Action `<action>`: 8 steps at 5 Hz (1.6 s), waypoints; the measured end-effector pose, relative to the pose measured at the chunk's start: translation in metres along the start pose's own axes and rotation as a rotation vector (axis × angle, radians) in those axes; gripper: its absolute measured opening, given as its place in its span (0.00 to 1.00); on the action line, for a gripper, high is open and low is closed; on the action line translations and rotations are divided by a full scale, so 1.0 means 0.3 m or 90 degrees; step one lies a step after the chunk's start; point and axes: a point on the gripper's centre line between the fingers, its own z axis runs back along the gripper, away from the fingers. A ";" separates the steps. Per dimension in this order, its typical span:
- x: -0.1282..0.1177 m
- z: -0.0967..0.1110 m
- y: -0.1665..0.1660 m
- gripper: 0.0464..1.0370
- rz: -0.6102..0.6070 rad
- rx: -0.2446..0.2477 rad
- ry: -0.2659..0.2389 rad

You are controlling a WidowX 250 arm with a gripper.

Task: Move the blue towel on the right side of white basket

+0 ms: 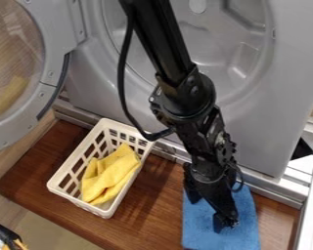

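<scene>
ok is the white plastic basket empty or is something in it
Not empty: a crumpled yellow cloth lies inside the white plastic basket, within its slatted walls.

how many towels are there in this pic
2: a yellow towel in the white basket, and a blue towel on the brown wooden surface. another could be hidden under the yellow one

- a reddish-brown wooden board (149,215) with a rounded left corner, carrying the things;
- on its left part, a white basket (79,203) with slotted sides, upright, set at a slant;
- right of the basket, apart from it, a blue towel (199,229) lying flat
</scene>
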 end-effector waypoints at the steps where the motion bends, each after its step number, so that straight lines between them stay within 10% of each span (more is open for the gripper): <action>1: 0.000 -0.020 0.001 0.96 0.002 -0.001 0.007; 8: -0.240 0.018 0.315 0.96 0.215 0.083 0.054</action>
